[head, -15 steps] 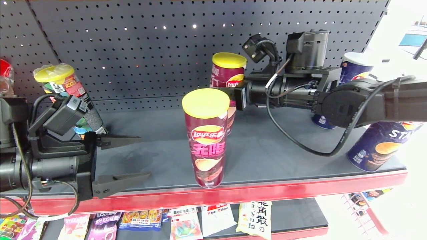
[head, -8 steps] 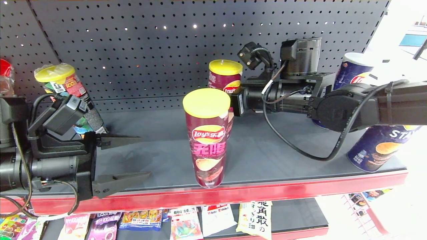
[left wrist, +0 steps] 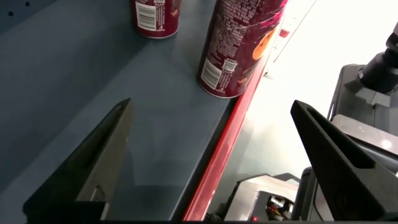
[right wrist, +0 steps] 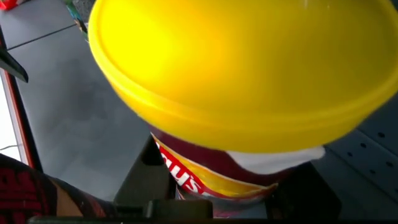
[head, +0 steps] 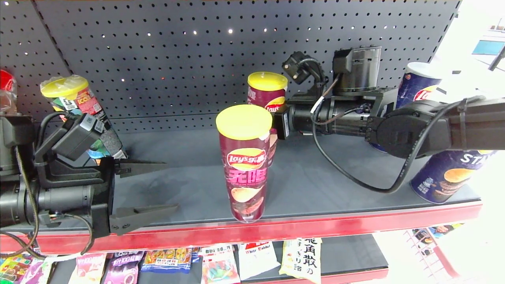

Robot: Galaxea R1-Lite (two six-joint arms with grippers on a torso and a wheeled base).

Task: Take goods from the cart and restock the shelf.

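R gripper [right wrist: 227, 190] is letting go of rear can [head: 267, 92]. Front can [head: 244, 157] sits just beside its fingers, so sideways drift on pull-out could knock it off shelf [head: 315, 189]. L gripper [head: 165, 185] wide open, empty.

Front can [head: 244, 161] at front edge of shelf [head: 300, 189], centre. Rear can [head: 267, 92] just behind it, between right gripper [right wrist: 224, 186] fingers. Left gripper [head: 158, 185] left of front can, apart. Tilted can [head: 79, 102] far left, at back.

Strong light from right, blown-out white there; pegboard [head: 158, 59] dim; soft shadows on shelf [head: 300, 189]; edges bowed.
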